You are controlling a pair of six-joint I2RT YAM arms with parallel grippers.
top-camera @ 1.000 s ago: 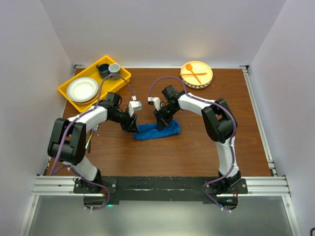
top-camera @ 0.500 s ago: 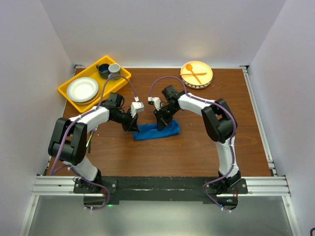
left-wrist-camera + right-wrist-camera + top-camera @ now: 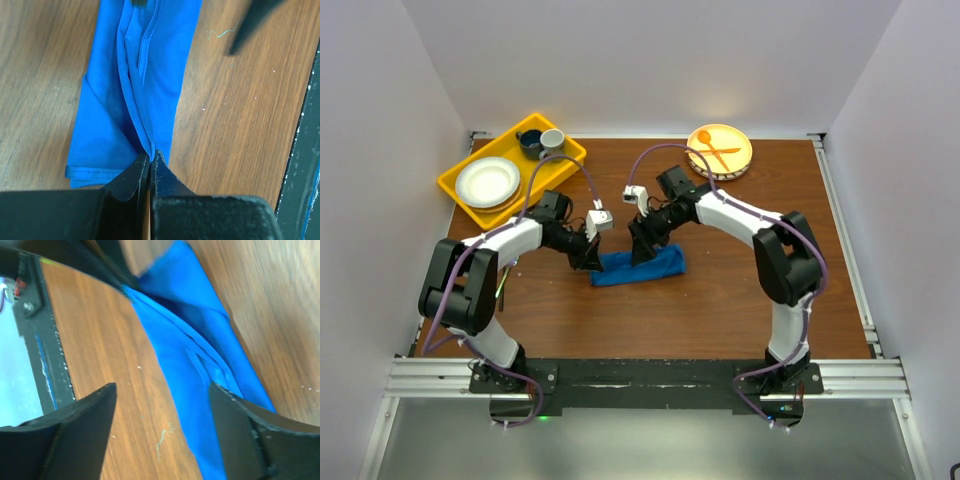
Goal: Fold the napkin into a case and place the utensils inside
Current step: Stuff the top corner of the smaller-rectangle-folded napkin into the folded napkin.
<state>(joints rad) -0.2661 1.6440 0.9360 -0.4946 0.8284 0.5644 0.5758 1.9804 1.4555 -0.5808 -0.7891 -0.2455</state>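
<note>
Narrow folded blue napkin (image 3: 660, 268) stretching away lengthwise from left gripper (image 3: 150, 157), clamped shut on its left end fold; right gripper (image 3: 162, 390), jaws apart, poised over its middle.

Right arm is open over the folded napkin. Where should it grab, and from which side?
Probably the lifted edge of the napkin, near where the left gripper is shut on it. Bring the right gripper straight down with its fingers straddling that edge. The left gripper holds the fold pulled up at its end, so a pinch across the edge should catch it.
</note>
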